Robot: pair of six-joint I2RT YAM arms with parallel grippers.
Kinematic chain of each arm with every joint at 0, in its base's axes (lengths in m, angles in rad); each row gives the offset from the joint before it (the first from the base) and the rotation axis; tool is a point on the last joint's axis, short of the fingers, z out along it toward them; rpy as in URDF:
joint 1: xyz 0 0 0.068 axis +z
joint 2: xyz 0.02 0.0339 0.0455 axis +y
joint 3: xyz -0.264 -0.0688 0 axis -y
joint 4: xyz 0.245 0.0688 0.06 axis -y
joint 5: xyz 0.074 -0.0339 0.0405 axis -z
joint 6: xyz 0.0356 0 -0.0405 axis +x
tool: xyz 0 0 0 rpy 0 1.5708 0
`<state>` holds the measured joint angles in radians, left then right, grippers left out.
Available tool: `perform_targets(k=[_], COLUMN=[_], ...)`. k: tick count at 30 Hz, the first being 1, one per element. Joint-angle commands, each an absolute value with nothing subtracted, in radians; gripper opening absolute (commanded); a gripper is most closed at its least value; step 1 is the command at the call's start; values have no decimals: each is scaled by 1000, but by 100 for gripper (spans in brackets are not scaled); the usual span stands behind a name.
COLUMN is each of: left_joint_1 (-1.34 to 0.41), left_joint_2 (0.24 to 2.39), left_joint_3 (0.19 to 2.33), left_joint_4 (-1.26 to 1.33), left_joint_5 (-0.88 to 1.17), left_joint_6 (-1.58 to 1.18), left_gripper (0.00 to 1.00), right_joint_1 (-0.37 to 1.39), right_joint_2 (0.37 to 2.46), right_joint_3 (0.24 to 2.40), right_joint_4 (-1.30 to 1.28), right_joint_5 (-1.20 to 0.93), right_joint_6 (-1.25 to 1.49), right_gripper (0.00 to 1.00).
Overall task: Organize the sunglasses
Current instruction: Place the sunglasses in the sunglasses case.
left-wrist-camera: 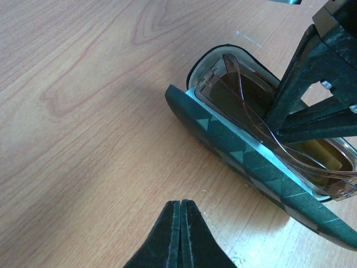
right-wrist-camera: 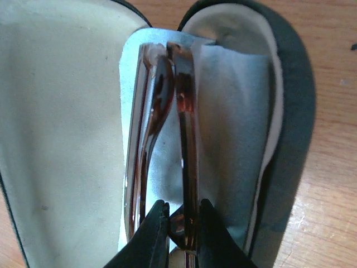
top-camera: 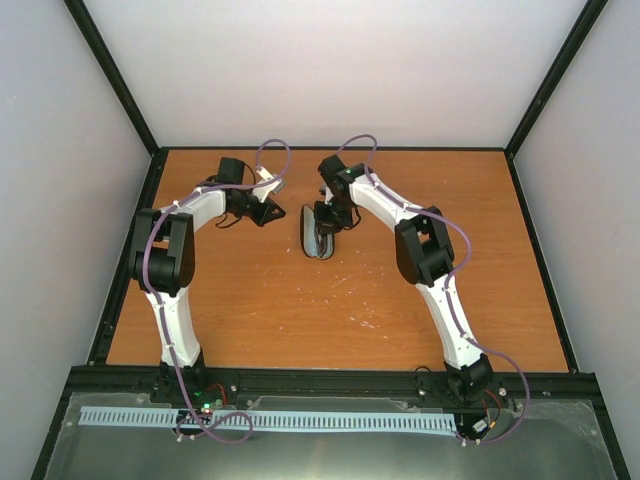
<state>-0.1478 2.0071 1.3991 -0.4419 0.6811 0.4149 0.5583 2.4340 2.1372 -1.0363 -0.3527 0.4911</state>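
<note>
The sunglasses point(right-wrist-camera: 187, 139) are pinched by the right jaws inside the open case point(right-wrist-camera: 293, 111); the left jaws are closed, empty.

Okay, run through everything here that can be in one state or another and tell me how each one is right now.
sunglasses, folded, inside the case, gripped by the right fingers.
case, open.
cloth, spread inside the case under the sunglasses.
left fingers, shut, holding nothing.
right fingers, closed on the sunglasses.
</note>
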Motion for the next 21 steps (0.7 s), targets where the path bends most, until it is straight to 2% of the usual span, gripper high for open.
perform_targets(k=[1, 11, 21], left_joint_1=[-143, -143, -143], left_joint_2=[1966, 1967, 1971], left_joint_3=[1400, 1398, 1396], left_joint_4=[-428, -425, -421], left_joint_5=[696, 705, 714], left_joint_6=[406, 403, 396], left_gripper=[1, 0, 1], right_joint_1=[567, 567, 567], right_joint_2=[2456, 2457, 2453], right_joint_3=[2167, 2193, 2258], right_joint_4=[-1062, -1092, -1131], right_joint_5=[-332, -296, -242], right_joint_6=[495, 496, 495], right_gripper=[8, 27, 28])
